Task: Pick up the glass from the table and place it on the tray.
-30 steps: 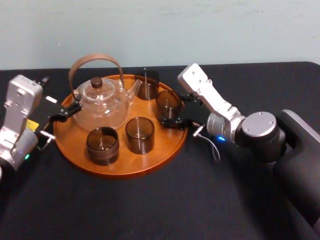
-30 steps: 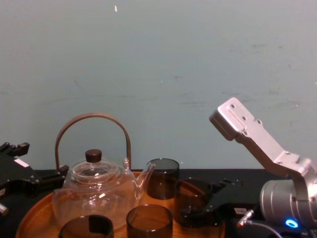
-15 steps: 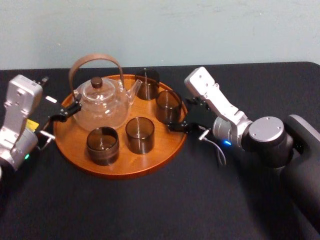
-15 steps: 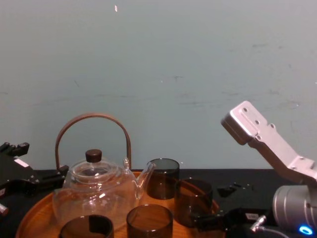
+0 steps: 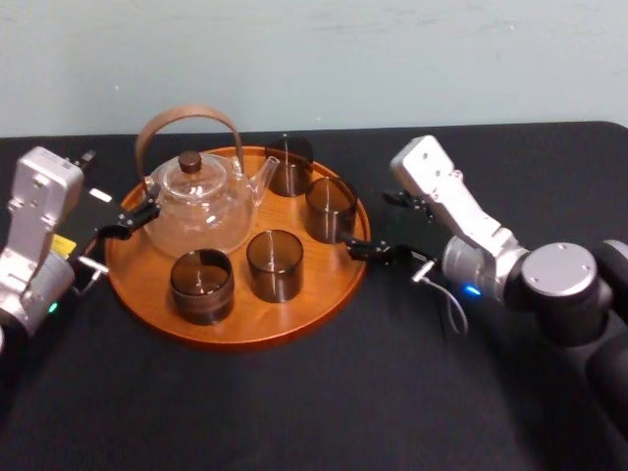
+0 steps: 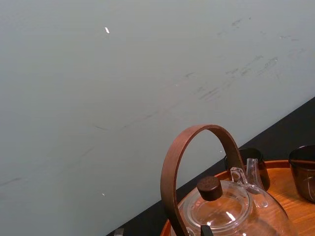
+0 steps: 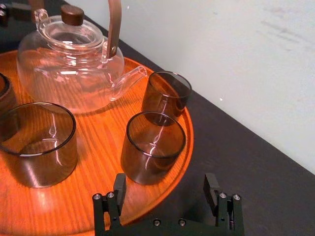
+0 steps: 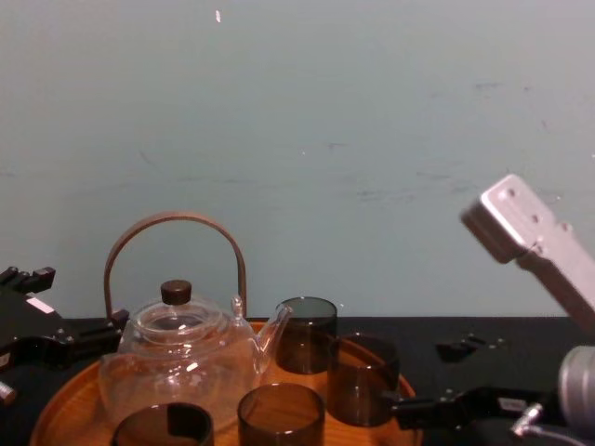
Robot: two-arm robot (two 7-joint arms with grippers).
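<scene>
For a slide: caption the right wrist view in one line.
Open right gripper at the rim of the round orange-brown wooden tray, facing a smoky brown glass cup on it.

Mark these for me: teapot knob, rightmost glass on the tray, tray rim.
teapot knob [image 5: 189, 162], head view, top of the dark lid knob.
rightmost glass [image 5: 331, 226], head view, its near side wall.
tray [image 5: 235, 338], head view, near part of the raised rim.

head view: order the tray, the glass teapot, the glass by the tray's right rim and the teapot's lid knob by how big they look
1. tray, widest by far
2. glass teapot, handle included
3. glass by the right rim
4. lid knob, clearly smallest
</scene>
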